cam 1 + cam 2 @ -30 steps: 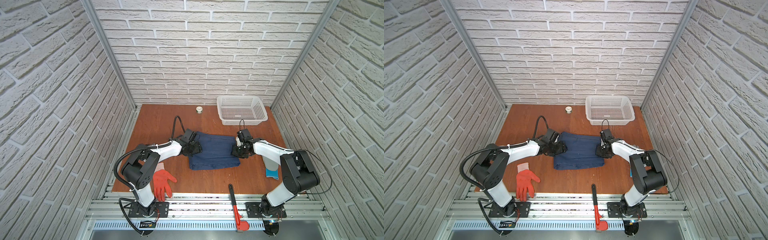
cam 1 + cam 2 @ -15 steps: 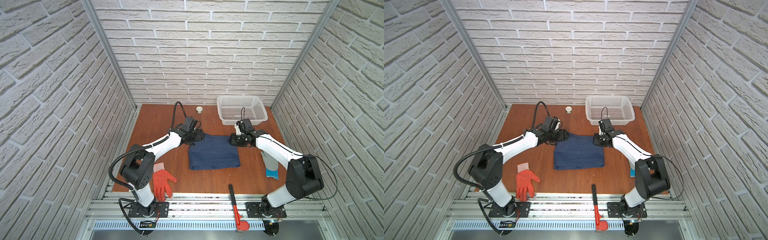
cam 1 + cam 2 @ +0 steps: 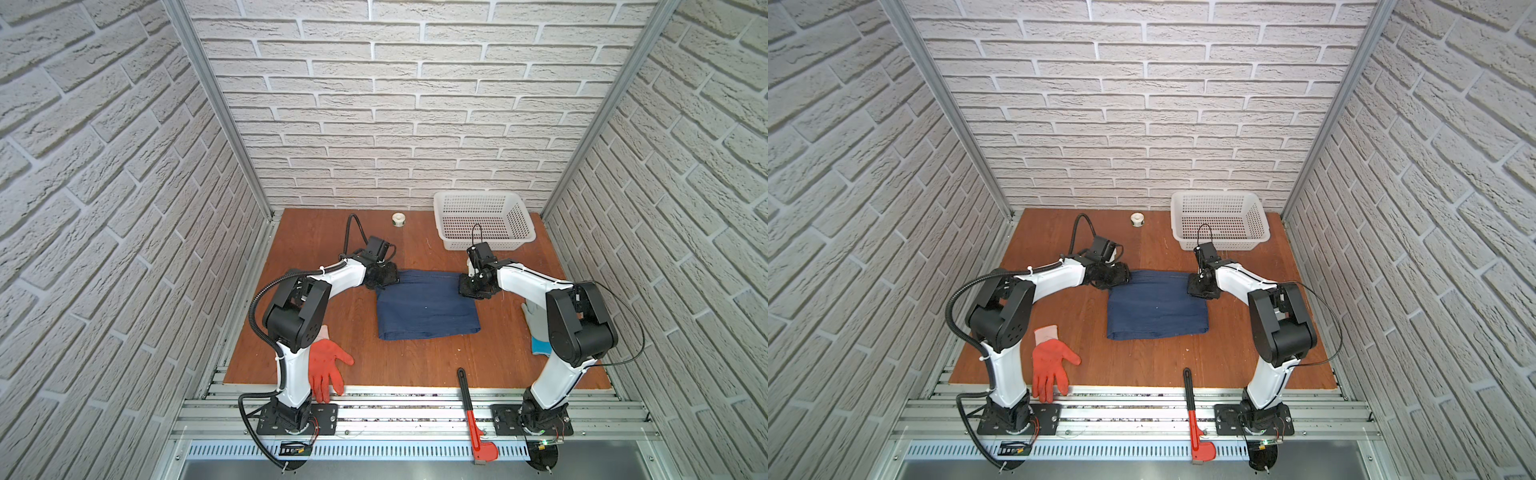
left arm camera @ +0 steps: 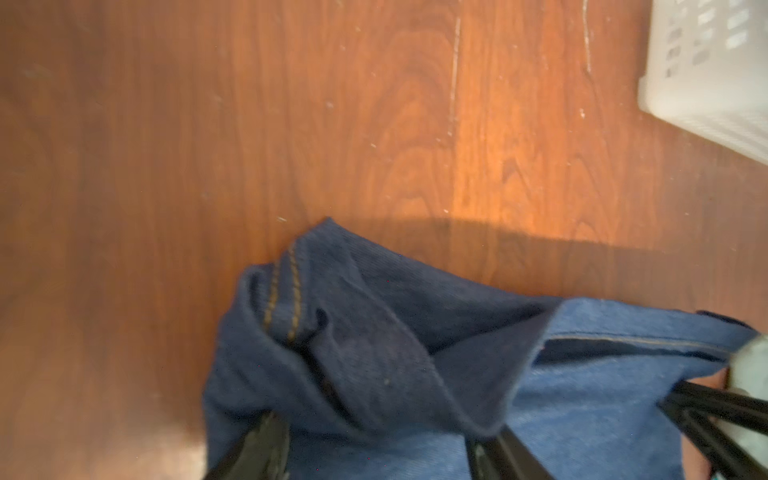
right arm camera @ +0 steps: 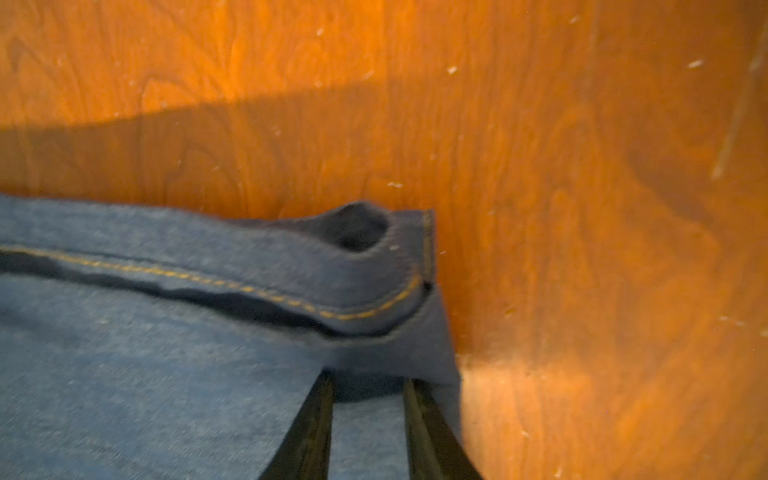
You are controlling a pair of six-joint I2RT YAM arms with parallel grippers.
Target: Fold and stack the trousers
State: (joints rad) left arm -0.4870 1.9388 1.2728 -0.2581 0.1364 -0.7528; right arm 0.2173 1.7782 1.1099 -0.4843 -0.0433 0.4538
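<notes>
The trousers (image 3: 428,307) (image 3: 1156,309) lie in both top views as a folded dark blue rectangle in the middle of the wooden table. My left gripper (image 3: 384,277) (image 3: 1119,276) sits at their far left corner. In the left wrist view its jaws (image 4: 382,428) stand wide with bunched, raised denim (image 4: 374,332) filling the gap. My right gripper (image 3: 469,286) (image 3: 1198,286) is at the far right corner. Its narrow jaws (image 5: 369,380) stand a little open at the stitched hem corner (image 5: 374,291).
A white basket (image 3: 484,220) (image 3: 1219,220) stands at the back right, close behind the right gripper. A small white roll (image 3: 399,219) sits at the back. An orange glove (image 3: 328,365) lies front left and a grey-and-blue glove (image 3: 536,328) front right. A red wrench (image 3: 471,411) crosses the front edge.
Both grippers went from the trousers' sides out to the far corners, then came back slightly. The trousers' outline has barely changed.
</notes>
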